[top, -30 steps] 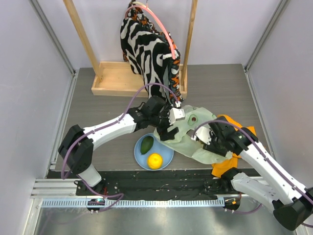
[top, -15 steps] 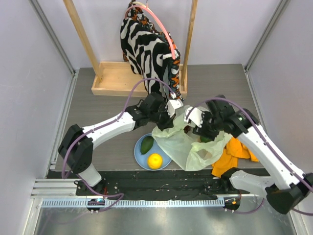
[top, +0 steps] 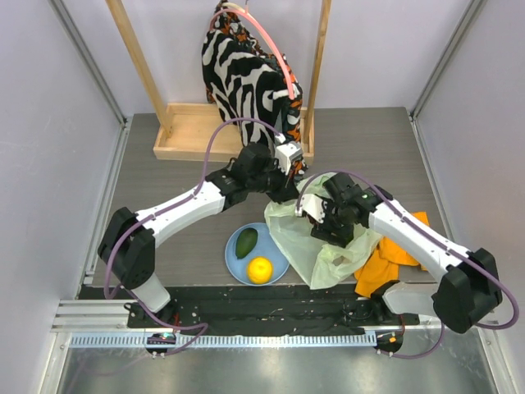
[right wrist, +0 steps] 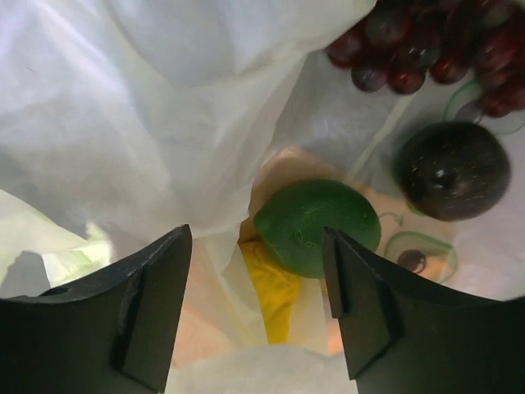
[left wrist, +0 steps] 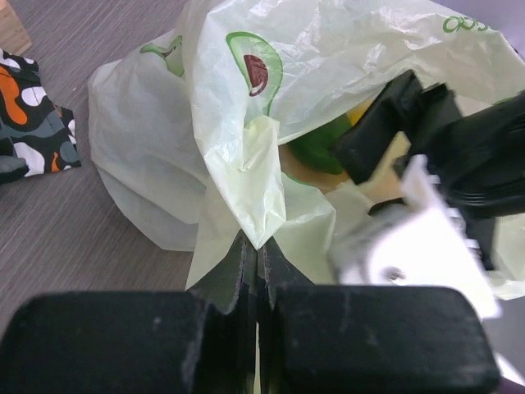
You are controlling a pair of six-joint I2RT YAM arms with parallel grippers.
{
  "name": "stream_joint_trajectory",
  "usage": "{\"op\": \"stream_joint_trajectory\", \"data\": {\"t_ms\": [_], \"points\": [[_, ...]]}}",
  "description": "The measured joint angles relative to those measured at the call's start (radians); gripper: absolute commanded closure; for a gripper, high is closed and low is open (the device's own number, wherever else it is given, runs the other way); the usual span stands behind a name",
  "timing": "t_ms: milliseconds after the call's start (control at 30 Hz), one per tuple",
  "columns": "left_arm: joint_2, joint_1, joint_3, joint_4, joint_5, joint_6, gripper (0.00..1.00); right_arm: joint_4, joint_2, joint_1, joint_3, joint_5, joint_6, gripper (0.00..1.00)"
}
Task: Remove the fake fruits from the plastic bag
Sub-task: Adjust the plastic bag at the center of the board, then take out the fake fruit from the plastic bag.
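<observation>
The pale yellow-green plastic bag (top: 328, 250) lies crumpled right of the blue plate (top: 236, 261). My left gripper (top: 289, 194) is shut on a fold of the bag's rim (left wrist: 257, 222) and holds it up. My right gripper (top: 321, 223) reaches into the bag's mouth, its jaws open (right wrist: 256, 238) with nothing between them. Just ahead of it inside the bag lie a green fruit (right wrist: 316, 226), a dark round fruit (right wrist: 451, 171) and a dark red grape cluster (right wrist: 426, 45). A green avocado (top: 246, 242) and an orange ball (top: 260, 269) rest on the plate.
An orange cloth (top: 398, 256) lies under the bag's right side. A zebra-patterned garment (top: 250, 82) hangs from a wooden rack (top: 193, 135) at the back, its hem close behind my left gripper. White walls enclose the table.
My left gripper closed on the bag's rim and lifted it toward the back. My right arm swung left and slightly down into the bag's mouth, its jaws spreading wider.
</observation>
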Motion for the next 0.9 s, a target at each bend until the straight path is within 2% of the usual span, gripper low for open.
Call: {"op": "stream_joint_trajectory", "data": {"t_ms": [267, 633, 667, 800, 900], "points": [[0.000, 0.000, -0.003, 0.002, 0.000, -0.011, 1.00, 0.124, 0.111, -0.025, -0.079, 0.159, 0.027, 0.21], [0.018, 0.000, -0.003, 0.002, 0.008, -0.011, 1.00, 0.247, 0.204, -0.098, -0.110, 0.282, 0.000, 0.21], [0.018, 0.000, -0.003, 0.002, 0.008, -0.011, 1.00, 0.254, 0.209, -0.101, -0.116, 0.288, 0.000, 0.31], [0.018, 0.000, -0.003, 0.002, 0.011, -0.011, 1.00, 0.283, 0.233, -0.106, -0.127, 0.303, 0.002, 0.60], [0.018, 0.000, -0.003, 0.002, 0.011, -0.009, 1.00, 0.281, 0.228, -0.109, -0.118, 0.297, 0.013, 0.67]]}}
